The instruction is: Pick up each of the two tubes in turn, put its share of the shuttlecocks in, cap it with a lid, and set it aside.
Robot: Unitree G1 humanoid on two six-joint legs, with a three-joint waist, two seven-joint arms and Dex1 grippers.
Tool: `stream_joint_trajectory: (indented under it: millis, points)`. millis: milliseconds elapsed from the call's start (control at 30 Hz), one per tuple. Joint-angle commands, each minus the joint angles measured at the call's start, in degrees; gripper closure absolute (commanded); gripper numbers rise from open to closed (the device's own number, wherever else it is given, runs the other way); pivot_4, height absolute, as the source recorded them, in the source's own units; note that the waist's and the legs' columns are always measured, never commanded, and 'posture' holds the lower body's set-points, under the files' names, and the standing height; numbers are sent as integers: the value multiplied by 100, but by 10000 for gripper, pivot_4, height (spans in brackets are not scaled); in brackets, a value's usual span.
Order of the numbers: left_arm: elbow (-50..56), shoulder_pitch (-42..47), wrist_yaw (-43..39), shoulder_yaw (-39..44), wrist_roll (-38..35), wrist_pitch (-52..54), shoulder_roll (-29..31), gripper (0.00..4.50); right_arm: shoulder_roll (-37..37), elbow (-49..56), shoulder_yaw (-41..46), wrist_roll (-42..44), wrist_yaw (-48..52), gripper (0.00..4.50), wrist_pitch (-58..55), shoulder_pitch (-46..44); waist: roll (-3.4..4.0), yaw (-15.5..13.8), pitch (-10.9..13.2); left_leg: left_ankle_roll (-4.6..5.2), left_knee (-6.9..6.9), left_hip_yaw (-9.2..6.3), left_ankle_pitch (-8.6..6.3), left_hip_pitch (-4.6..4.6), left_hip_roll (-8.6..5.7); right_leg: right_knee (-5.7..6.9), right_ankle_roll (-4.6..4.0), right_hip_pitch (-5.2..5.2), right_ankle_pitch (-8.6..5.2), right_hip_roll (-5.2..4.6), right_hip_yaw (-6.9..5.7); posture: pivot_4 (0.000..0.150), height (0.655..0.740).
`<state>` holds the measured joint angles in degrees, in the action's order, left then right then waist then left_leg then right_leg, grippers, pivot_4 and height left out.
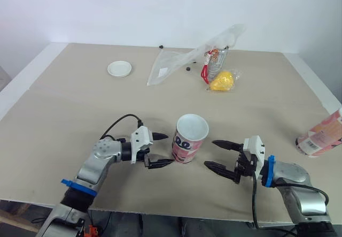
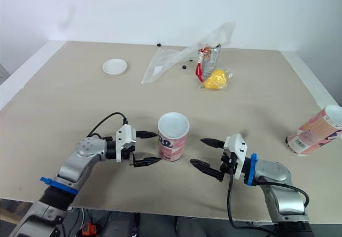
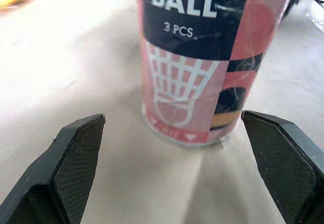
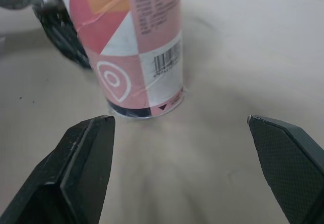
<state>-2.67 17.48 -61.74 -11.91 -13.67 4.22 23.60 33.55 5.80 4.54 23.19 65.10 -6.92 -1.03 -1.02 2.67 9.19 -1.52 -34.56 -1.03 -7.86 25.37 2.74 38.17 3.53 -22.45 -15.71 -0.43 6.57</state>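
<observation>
The left gripper (image 1: pixel 169 149) has its jaws spread wide and empty, its fingertips just beside the left side of the upright tube (image 1: pixel 189 140), which stands open-mouthed near the front middle of the table (image 1: pixel 69 114). The right gripper (image 1: pixel 209 153) is likewise wide open and empty, pointing at the same tube from the other side, a little apart. A second tube (image 1: pixel 320 136) stands upright at the right edge. Farther back sit a white lid (image 1: pixel 119 68) and a clear plastic bag (image 1: pixel 176 63) beside a yellow bundle (image 1: pixel 222 81).
</observation>
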Motion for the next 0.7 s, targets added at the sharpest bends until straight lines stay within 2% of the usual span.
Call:
stream_joint_trajectory:
  millis: [33,700]
  points:
    - [488,-152,33,184,-202,9,103,0,18,-16,-148,-23,147,49,239,-167,1,0,1,0,0,0,0,0,0,0,0,0,0,0,0,1500,7400]
    - [1146,-680,-22,299,-652,226,525,0,-420,-844,-1153,-395,403,49,754,-1171,-1,0,6,-2,0,3,0,-2,2,0,-4,-1,0,-1,-2,1500,7400]
